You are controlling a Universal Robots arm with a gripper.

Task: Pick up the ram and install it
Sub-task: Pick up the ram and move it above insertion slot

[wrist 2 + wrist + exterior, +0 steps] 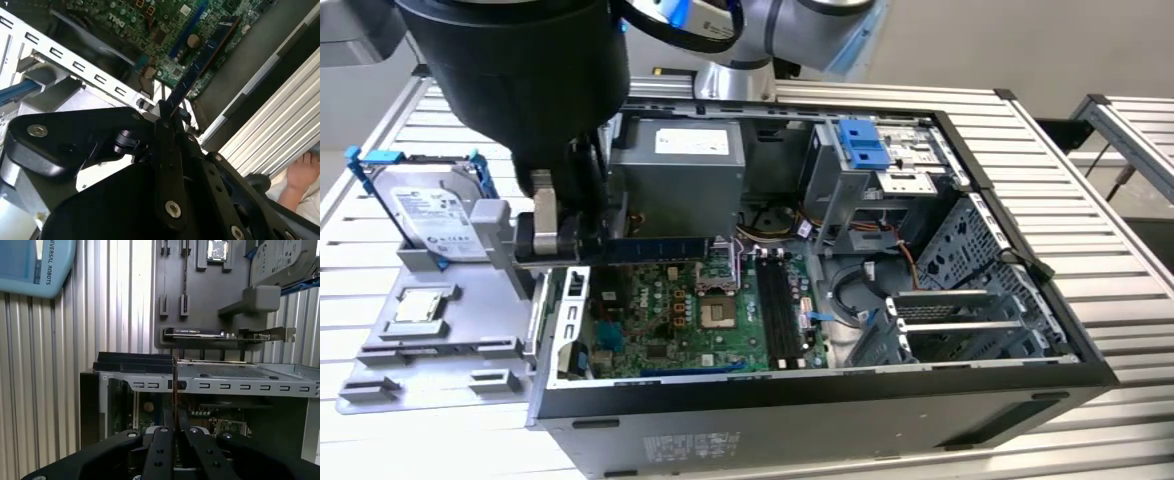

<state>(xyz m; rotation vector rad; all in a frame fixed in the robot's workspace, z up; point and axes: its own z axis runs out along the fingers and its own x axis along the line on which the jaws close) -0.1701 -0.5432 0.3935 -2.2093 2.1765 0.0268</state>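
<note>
Ram (660, 246): thin dark stick, carried edge-up and level above the open computer case (854, 400), near the wall on the exterior view's left. One end is pinched in the gripper (587, 245); the free end reaches out over the green motherboard (687, 315), clear of the board and not seated in any slot.

Gripper, both wrist views: black fingers (170, 150) pressed together on the stick, one on each flat face. In the second wrist view the ram (205, 52) runs away from the gripper (167, 112) over the motherboard (165, 30). In the first wrist view the ram (175, 390) appears edge-on as a thin line rising from the gripper (175, 432), in front of the case's metal rim (240, 374).

Case contents, exterior view: grey power supply (678, 160) at the far end, blue drive latch (861, 145) beside it.

Grey tray (467, 330), on the slatted table (1067, 200) just beside the case on the exterior view's left: holds a silver hard drive (434, 210) standing in a blue frame and a small square processor chip (420, 308) lying flat. The first wrist view also shows an expansion card (200, 332) standing on edge in it.

Person's hand (302, 172): resting at the table's edge, well apart from the gripper.
</note>
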